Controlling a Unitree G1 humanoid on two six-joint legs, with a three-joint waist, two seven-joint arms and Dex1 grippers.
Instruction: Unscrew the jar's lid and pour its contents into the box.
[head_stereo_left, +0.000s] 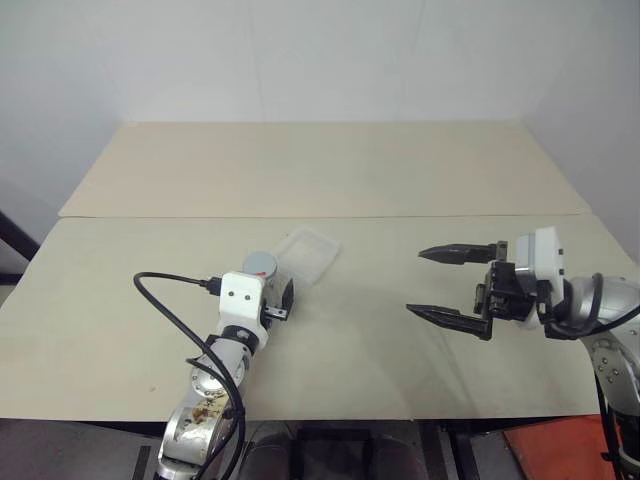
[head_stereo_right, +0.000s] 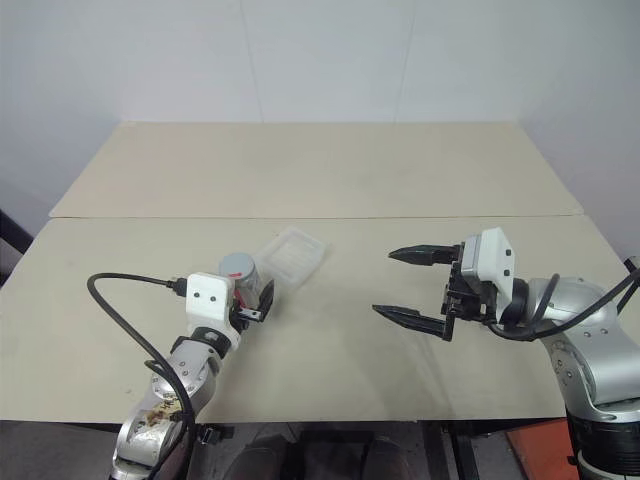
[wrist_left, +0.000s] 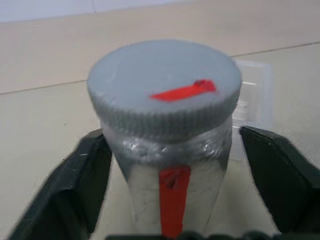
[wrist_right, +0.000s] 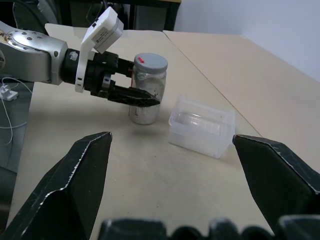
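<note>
A pale beige table (head_stereo_left: 330, 330) stands against a plain white wall, with a seam running across it from side to side. The jar (wrist_right: 145, 97) stands upright on the near half of the table, left of its middle, its grey lid (wrist_left: 162, 87) screwed on and marked with a short red stripe. A red stripe also runs down the jar's clear body. The left gripper (wrist_right: 136, 95) reaches level around the jar, one black finger (wrist_left: 75, 185) on each side of it; in the left wrist view the left finger lies against the jar's wall while a narrow gap shows at the other, so a firm hold cannot be told. Just behind the jar, toward the seam, lies the box (head_stereo_left: 305, 252), a shallow clear plastic tray, close to the jar but apart from it. The right gripper (head_stereo_left: 440, 283) hovers over the right part of the table, pointing left, jaws spread wide and holding nothing.
</note>
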